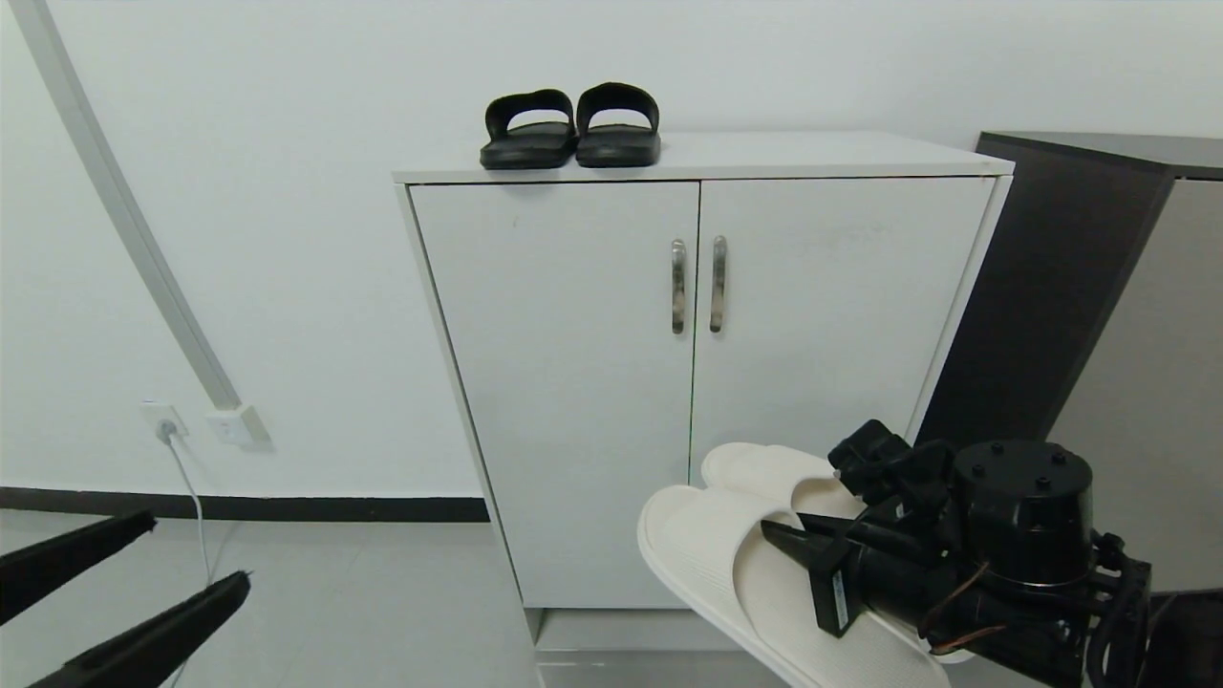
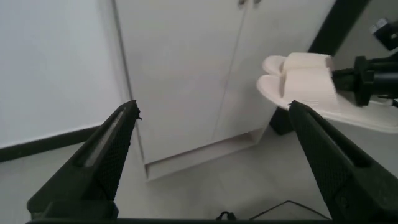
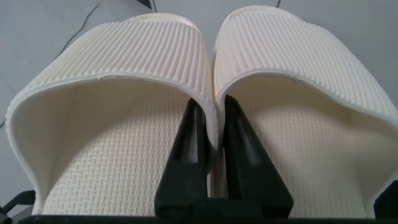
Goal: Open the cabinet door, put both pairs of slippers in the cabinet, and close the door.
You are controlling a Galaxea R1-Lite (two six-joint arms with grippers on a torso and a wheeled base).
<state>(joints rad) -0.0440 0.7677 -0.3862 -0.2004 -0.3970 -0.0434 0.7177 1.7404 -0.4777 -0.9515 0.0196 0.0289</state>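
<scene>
Cream ribbed slippers (image 3: pixel 124 68), side by side, in right hand (image 3: pixel 213 109)

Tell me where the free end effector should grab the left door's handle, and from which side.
Grip the left door's handle mid-bar, coming straight from the front with one finger on each side. It's a slim upright bar with a gap behind it, and the right door's handle sits close beside it, so the open left end effector likely must narrow first.

2 white slippers (image 1: pixel 707 549) in right tool (image 1: pixel 779 533)
</scene>
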